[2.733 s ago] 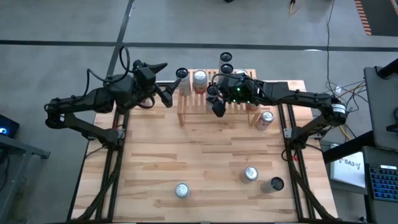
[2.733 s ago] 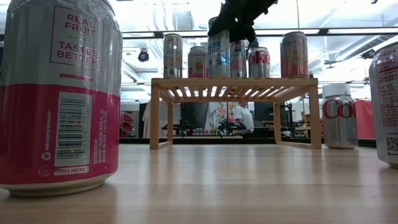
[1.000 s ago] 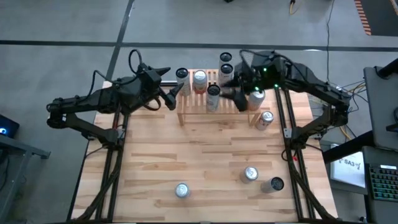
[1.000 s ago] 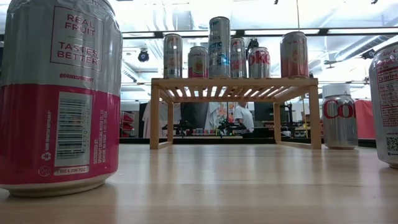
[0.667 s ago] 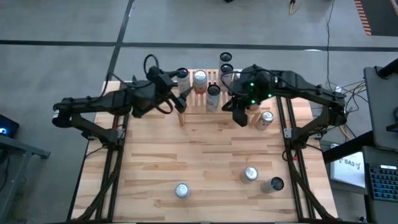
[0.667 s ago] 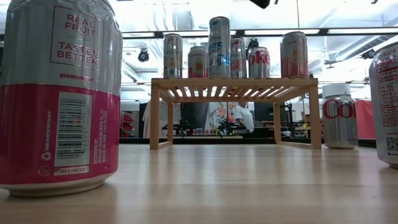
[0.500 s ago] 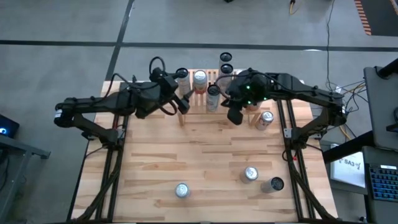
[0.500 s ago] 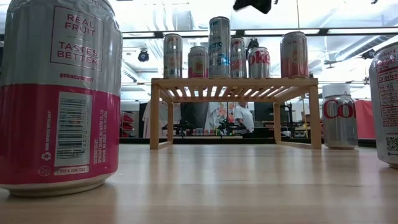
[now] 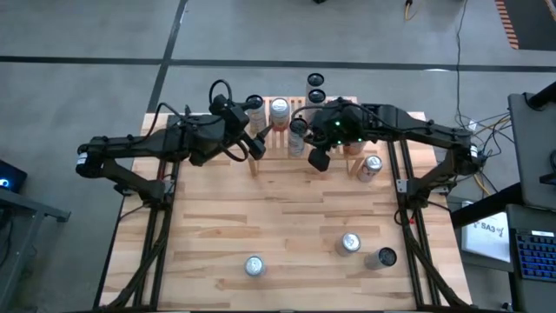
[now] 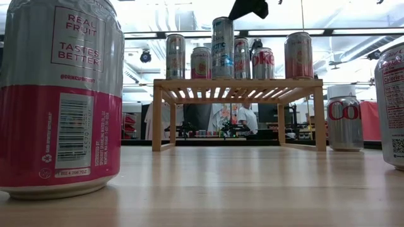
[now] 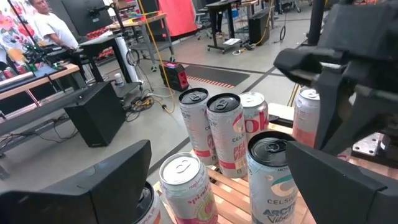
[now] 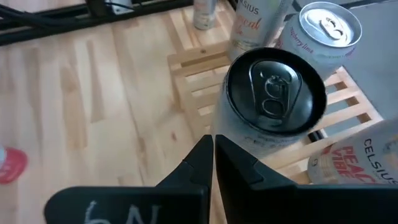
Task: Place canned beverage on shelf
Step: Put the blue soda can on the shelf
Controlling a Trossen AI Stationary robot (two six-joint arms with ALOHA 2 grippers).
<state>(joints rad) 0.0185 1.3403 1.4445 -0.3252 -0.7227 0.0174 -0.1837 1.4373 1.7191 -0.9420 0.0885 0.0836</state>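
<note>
The shelf (image 9: 274,148), a low slatted wooden rack (image 10: 240,82), stands at the table's far edge with several cans upright on its top. A tall silver-blue canned beverage (image 10: 222,47) with a dark lid (image 12: 273,93) stands near the shelf's front rim. My right gripper (image 9: 318,161) hangs shut above and just in front of this can (image 12: 213,146), touching nothing. My left gripper (image 9: 254,143) is open at the shelf's left end, above it. It points level at the cans (image 11: 219,148), and its fingers are clear of them.
A red-and-silver can (image 9: 372,165) stands on the table beside the shelf's right end. Three more cans (image 9: 253,265), (image 9: 350,243), (image 9: 383,257) stand near the front edge, one of them (image 10: 60,94) close to the low camera. The table's middle is bare wood.
My right gripper has moved a little toward the near edge and the right, rising slightly. My left gripper has moved right, up to the shelf's left end, and has then kept still. The cans on the shelf have not moved.
</note>
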